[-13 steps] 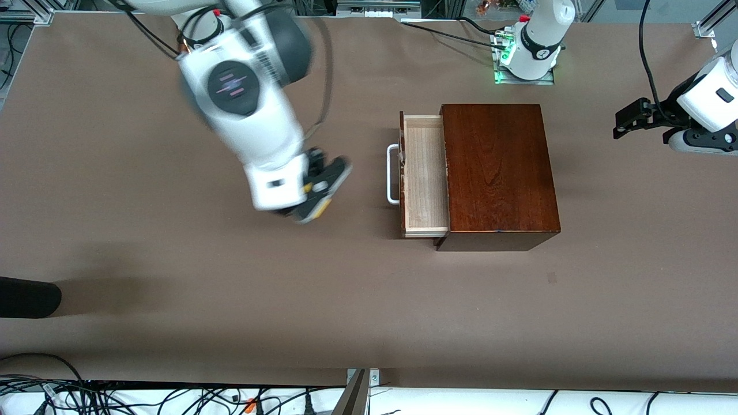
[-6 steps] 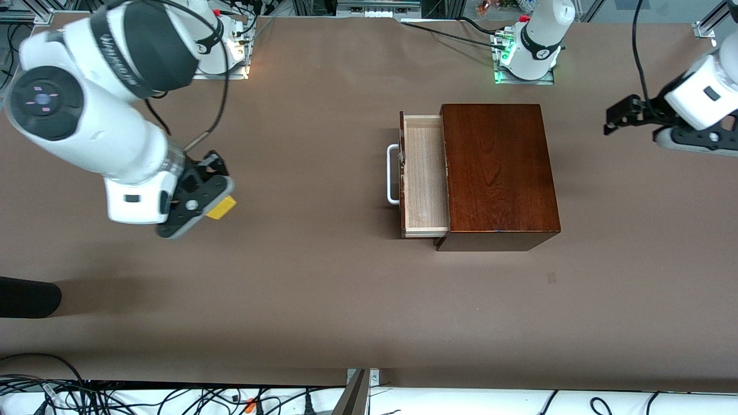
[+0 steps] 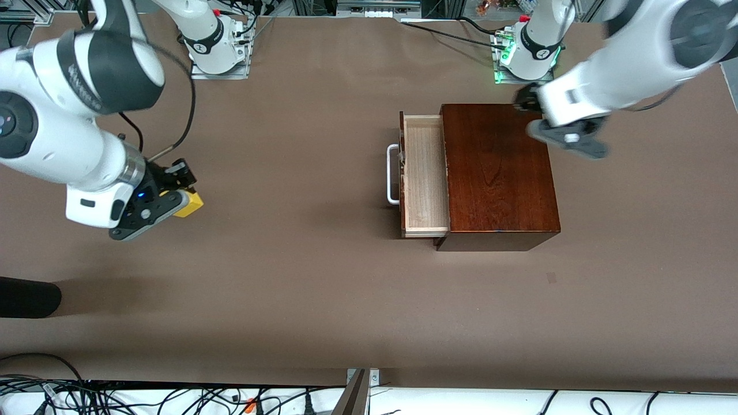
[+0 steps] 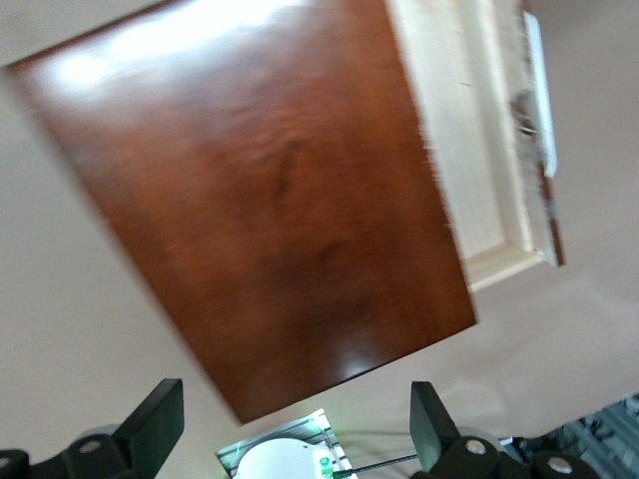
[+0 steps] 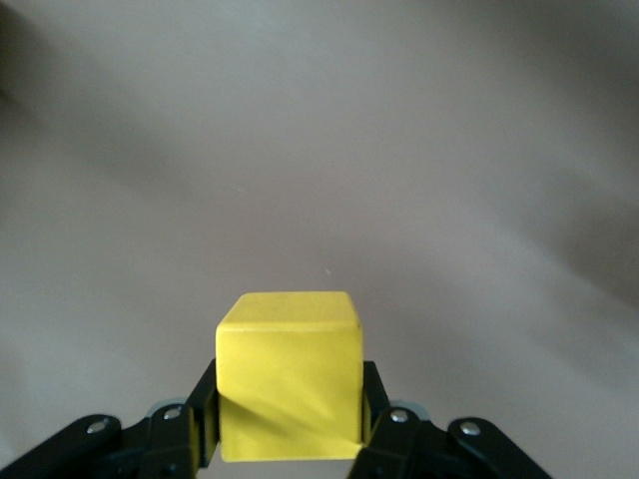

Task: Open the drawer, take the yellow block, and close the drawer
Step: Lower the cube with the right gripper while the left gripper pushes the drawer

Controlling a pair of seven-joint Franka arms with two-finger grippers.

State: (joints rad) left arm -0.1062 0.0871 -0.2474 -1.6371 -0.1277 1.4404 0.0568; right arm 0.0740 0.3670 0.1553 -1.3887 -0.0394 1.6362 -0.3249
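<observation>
The dark reddish-brown wooden box (image 3: 499, 173) stands toward the left arm's end of the table. Its drawer (image 3: 425, 173) is pulled out, its pale inside bare, and the white handle (image 3: 392, 174) faces the right arm's end. My right gripper (image 3: 176, 199) is shut on the yellow block (image 3: 190, 203) over bare table near the right arm's end. In the right wrist view the yellow block (image 5: 290, 374) sits squarely between the fingers (image 5: 371, 399). My left gripper (image 3: 523, 105) hangs open and empty over the box's corner nearest the left arm's base. Its wrist view shows the box top (image 4: 270, 200) and the drawer (image 4: 469, 130).
A black object (image 3: 26, 297) lies at the table's edge at the right arm's end. Cables (image 3: 173, 397) run along the edge nearest the front camera. The left arm's base (image 3: 527, 52) stands close to the box. Brown table stretches between the block and the drawer.
My right arm has carried the yellow block away from the drawer toward the right arm's end. My left arm has swung in from its end of the table to over the box.
</observation>
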